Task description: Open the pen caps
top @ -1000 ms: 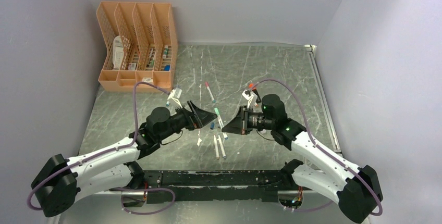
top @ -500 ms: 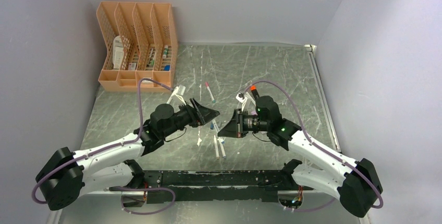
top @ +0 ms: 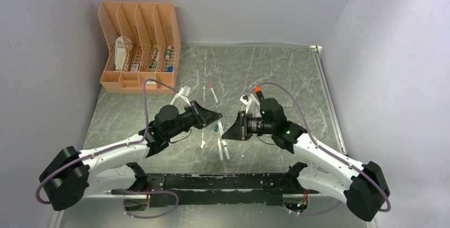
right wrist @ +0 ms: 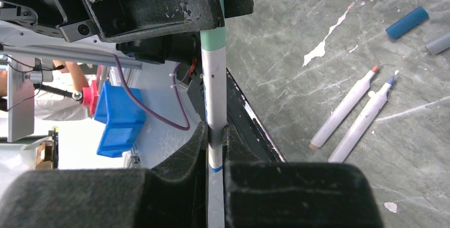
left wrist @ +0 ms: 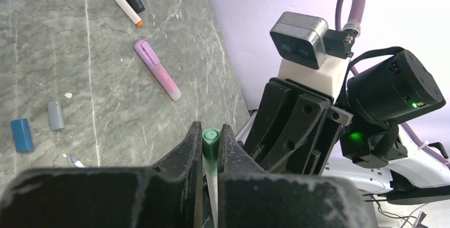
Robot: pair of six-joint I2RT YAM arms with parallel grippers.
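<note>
Finds the left pincer clamped tight on the short teal plastic pen cap, raised above the grey marbled worktop between the two arms. Finds the right pincer closed on the long white pen barrel of the same pen, the cap seated on the barrel, not parted. Notes a loose blue cylindrical cap and a loose grey cap lying on the worktop, near each other but apart. Records two uncapped white pens lying side by side, a pink-and-purple highlighter well apart, and an orange slotted file rack at the far left corner.
</note>
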